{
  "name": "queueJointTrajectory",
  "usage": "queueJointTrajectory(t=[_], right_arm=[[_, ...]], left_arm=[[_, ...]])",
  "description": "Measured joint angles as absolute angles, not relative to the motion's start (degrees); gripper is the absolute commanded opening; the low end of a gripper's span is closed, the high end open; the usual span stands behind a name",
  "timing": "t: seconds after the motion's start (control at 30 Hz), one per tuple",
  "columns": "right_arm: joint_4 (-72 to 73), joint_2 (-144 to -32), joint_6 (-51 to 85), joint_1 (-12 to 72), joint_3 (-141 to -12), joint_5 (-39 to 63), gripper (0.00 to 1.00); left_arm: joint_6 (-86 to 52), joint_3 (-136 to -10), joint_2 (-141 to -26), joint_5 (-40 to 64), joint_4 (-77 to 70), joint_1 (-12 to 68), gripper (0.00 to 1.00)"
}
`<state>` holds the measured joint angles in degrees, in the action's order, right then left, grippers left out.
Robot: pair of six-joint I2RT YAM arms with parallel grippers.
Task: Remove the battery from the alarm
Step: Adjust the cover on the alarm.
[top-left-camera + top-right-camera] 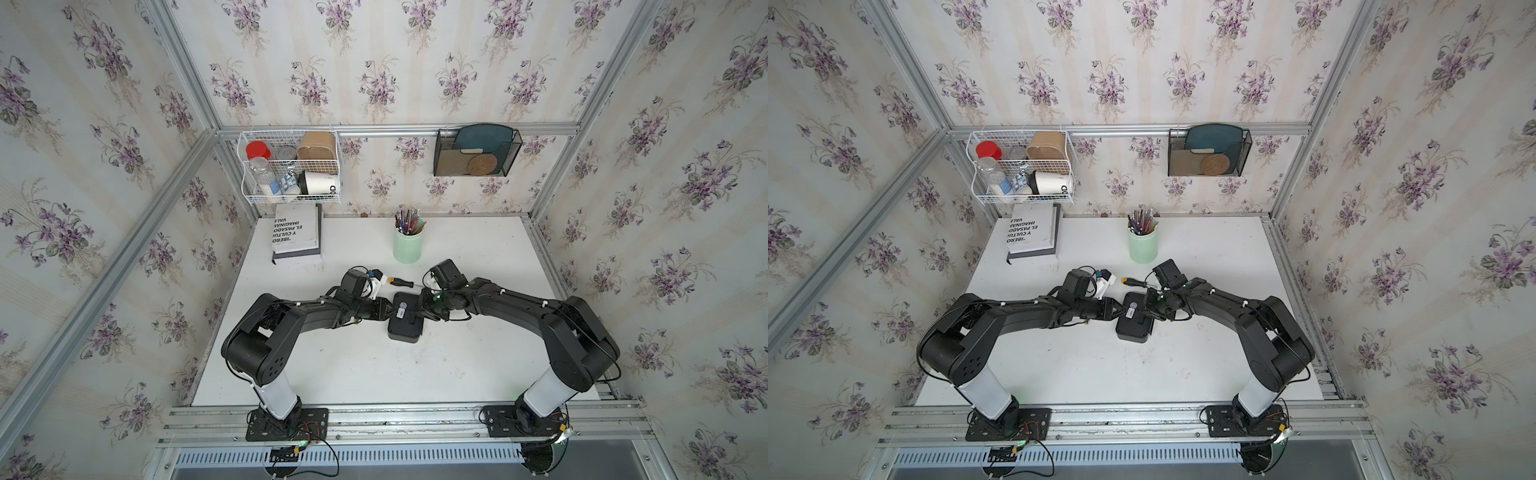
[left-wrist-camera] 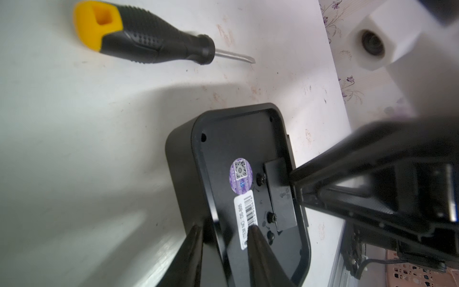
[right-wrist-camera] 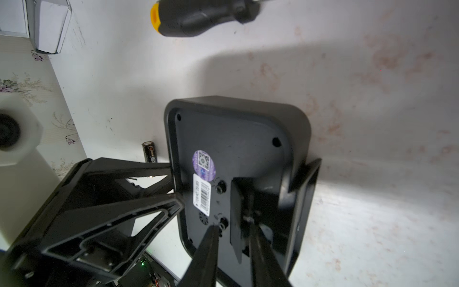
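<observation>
**Battery out beside the alarm, both tools on the case**

The alarm (image 1: 405, 320) lies face down near the middle of the white surface (image 1: 332, 365). Its plain black back is up and carries 2 labels, a round purple QR sticker (image 2: 240, 175) and a white barcode label (image 2: 244, 218).

The left tool (image 2: 224, 228) holds the alarm by the rim that faces the surface's left edge. 1 finger sits outside the side wall. The other finger (image 2: 255, 248) rests on the recessed back at the barcode label, with the rim pinched between them.

The right tool (image 3: 234, 225) reaches in from the side of the alarm that faces the surface's right edge. Its jaws stand a narrow way apart, astride the small flat black battery cover (image 3: 237, 211), which looks tilted up over the compartment. Whether the pads press on the cover cannot be told.

The battery (image 3: 149, 152), black with a gold end, is outside the alarm. It is on the surface just beside the alarm's left-facing side, partly hidden behind a finger of the left tool. Whether it stands or lies cannot be told.

A black-handled screwdriver (image 1: 400, 283) with a yellow butt lies just beyond the alarm toward the far edge, apart from it, blade toward the right edge. Farther back, a mint-green pen cup (image 1: 408, 245) stands near the middle of the far edge. A stack of books (image 1: 297, 237) sits in the far left corner.
</observation>
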<state>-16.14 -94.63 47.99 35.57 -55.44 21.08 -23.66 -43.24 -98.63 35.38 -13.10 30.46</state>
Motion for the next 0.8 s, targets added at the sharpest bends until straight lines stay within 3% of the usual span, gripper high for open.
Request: queueJointTrajectory(t=[0.3, 0.4, 0.8], right_arm=[[-19.59, -94.35, 47.79, 35.57, -56.55, 18.65, 0.30], [-19.94, -94.35, 47.79, 35.68, -57.12, 18.37, 0.24], [-24.82, -97.62, 47.03, 39.72, -61.56, 12.32, 0.24]], left_arm=[[-23.05, -43.33, -98.21, 35.35, -12.10, 30.50, 0.35], [-22.85, -43.33, -98.06, 35.33, -11.90, 30.50, 0.35], [-22.85, -42.57, -97.54, 35.14, -12.40, 30.50, 0.35]])
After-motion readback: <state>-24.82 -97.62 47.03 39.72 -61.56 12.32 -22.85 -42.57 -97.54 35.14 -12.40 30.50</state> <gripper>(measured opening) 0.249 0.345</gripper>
